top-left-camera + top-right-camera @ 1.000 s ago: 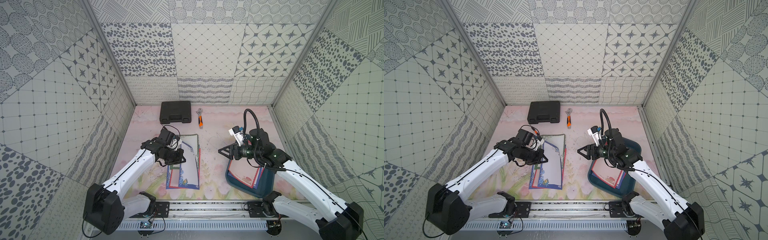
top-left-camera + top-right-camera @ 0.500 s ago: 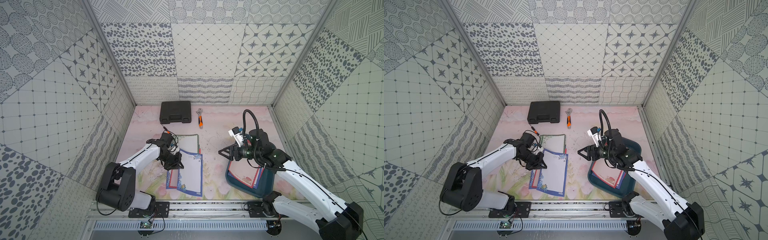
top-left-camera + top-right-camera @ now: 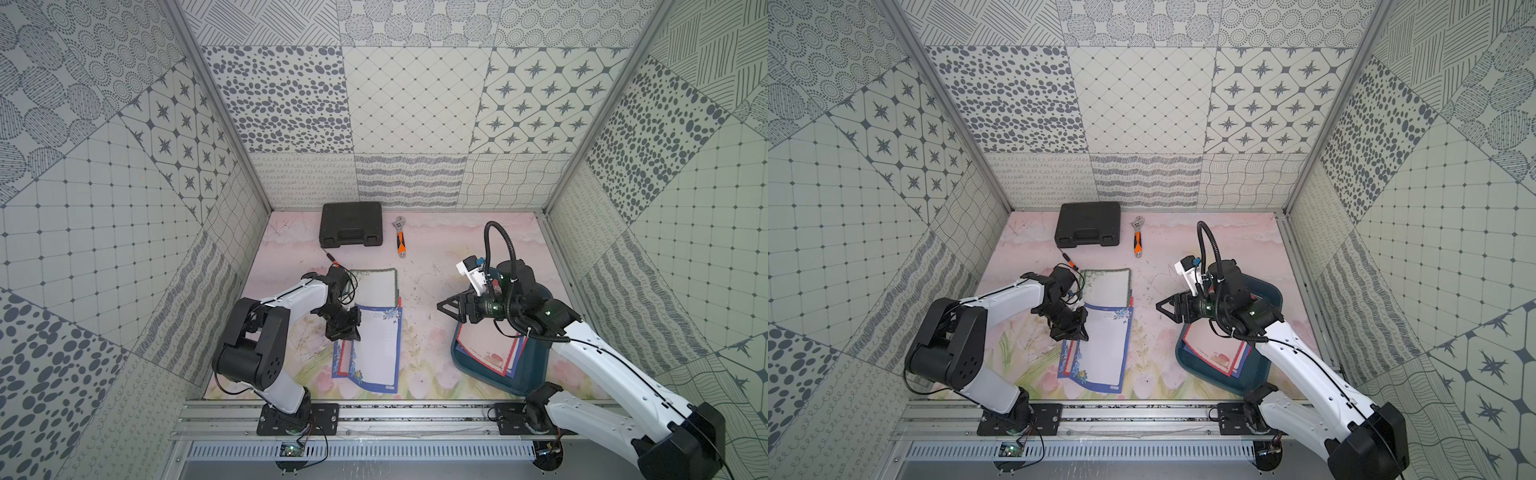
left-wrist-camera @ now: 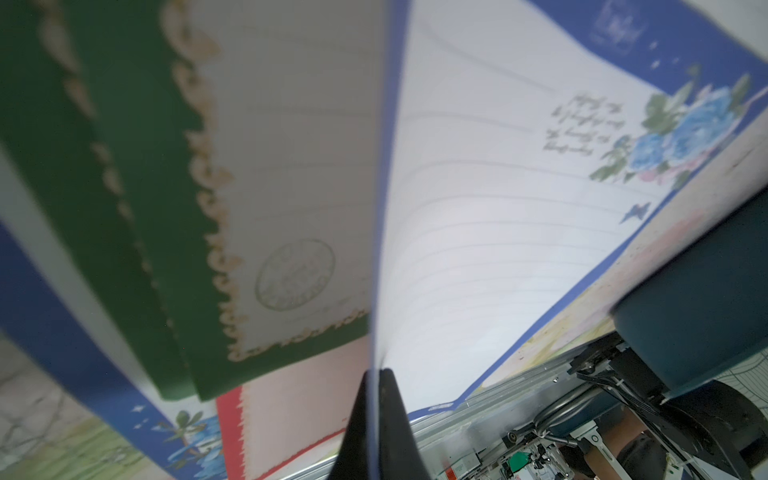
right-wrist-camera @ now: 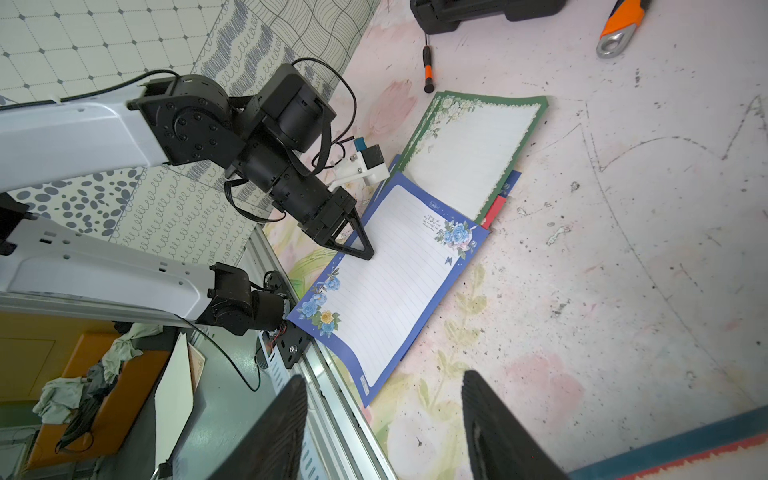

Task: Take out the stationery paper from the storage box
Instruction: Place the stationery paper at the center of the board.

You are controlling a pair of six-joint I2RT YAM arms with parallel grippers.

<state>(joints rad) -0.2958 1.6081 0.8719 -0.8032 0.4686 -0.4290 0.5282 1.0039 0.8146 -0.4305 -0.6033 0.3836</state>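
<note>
Now, over the last second your left arm has folded back toward its base, and the blue-edged sheet [image 3: 376, 349] it carried has come down flat on the pile [image 3: 365, 328] at the middle-left of the desk [image 3: 432, 249]. It lies partly over the green-edged sheets [image 3: 374, 286] on its far side. The left claw [image 4: 376, 372] is still pinched shut on that sheet's left edge, so the sheet is out of the box and only the release looks to be left.

Your right claw [image 3: 442, 307] has not moved. It hangs open and empty above the far-left corner of the box [image 3: 532, 370] on the right of the desk. The box is not yet empty: a red-edged sheet [image 3: 488, 351] lies on top, with blue edges peeking out beneath it, so you likely have more trips to make.
</note>
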